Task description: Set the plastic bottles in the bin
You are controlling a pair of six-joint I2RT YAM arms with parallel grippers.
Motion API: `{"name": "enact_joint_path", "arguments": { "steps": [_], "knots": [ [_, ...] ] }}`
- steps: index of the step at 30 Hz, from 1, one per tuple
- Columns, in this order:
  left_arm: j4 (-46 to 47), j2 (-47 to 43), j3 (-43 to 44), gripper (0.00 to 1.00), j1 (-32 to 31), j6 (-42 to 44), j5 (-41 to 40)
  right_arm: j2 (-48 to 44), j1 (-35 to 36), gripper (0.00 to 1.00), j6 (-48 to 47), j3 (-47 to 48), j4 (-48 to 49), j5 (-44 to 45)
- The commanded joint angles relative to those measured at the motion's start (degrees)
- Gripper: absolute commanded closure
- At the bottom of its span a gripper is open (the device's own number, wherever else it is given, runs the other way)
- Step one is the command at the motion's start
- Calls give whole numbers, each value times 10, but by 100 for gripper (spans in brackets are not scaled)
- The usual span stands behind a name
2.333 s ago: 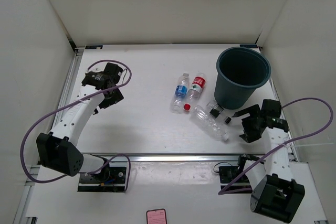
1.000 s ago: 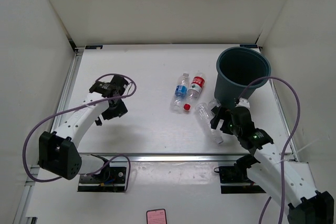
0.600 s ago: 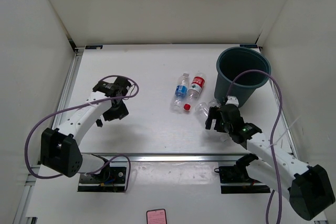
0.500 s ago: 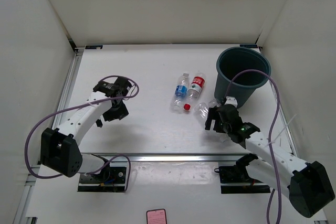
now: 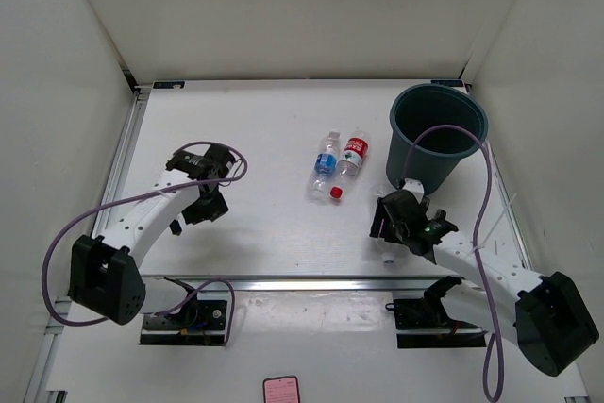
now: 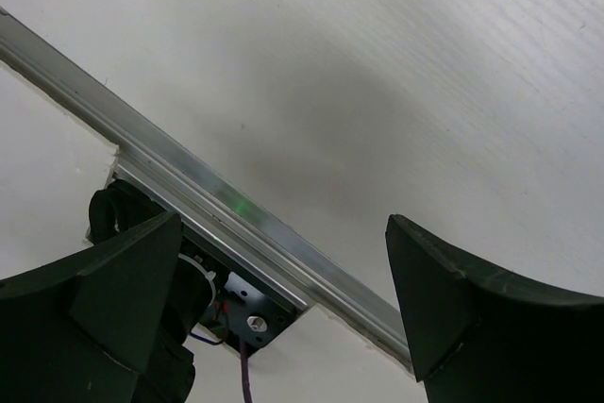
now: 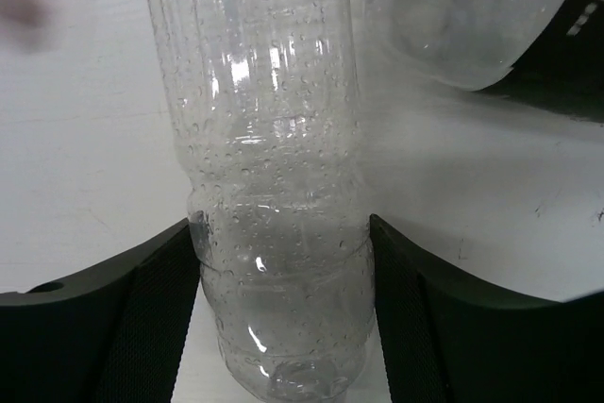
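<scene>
From above, the bin [image 5: 437, 139] stands upright toward the far right corner of the counter [image 5: 264, 129]. 2 bottles lie side by side near the counter's middle, left of the bin: the blue bottle [image 5: 326, 162] and, on its right, the red bottle [image 5: 355, 150], whose red cap points toward the near edge. The left gripper [image 5: 203, 207] hangs over the left half of the counter, nearer the near edge, well apart from both bottles. The right gripper [image 5: 387, 224] sits low on the right half, between the bin and the near edge. Its body hides most of what lies under it.

In the left wrist view, the left gripper's jaws stand wide open with nothing between them. Below them are bare counter and the metal rail [image 6: 236, 224] along the near edge.

In the right wrist view, the plain bottle [image 7: 278, 139] lies lengthwise between the right gripper's jaws. It is clear, unlabelled and beaded with droplets inside. The jaws are closed onto it, with 1 dark finger [image 7: 142, 299] against each side of its ribbed body. It rests on the counter, outside the bin. A second clear bottle [image 7: 453, 16] lies just beside it at the upper right. I cannot tell whether the 2 touch.
</scene>
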Motion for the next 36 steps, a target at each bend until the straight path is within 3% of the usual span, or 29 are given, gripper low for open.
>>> {"name": "enact_joint_path", "arguments": {
  "steps": [1,4,8,11,14,17,20,23,24,28,36],
  "knots": [
    [-6,-29,-10,0,-2,-12,-12,5,21,36,35,18,-48,22],
    [-6,-29,-10,0,-2,-25,-12,-16,46,47,46,53,-98,22],
    [-6,-29,-10,0,-2,-37,-12,-72,93,68,72,145,-195,27],
    [0,-23,-10,0,-2,-43,-6,-95,134,72,98,219,-271,27],
    [12,-11,-15,0,-8,-54,-1,-89,170,83,103,321,-310,41],
    [17,6,-15,0,-8,-54,-1,-64,181,89,61,435,-316,90],
    [17,23,-1,0,-13,-60,-1,-29,181,89,-31,531,-273,218],
    [17,36,4,0,-13,-73,-1,34,121,88,-82,601,-234,311],
    [17,36,4,0,-18,-73,-1,52,69,88,-100,648,-234,311],
    [17,53,21,0,-18,-78,6,130,-21,88,-120,716,-234,242],
    [11,53,26,0,-18,-89,-5,166,-159,86,-144,691,-170,193]
  ]
}}
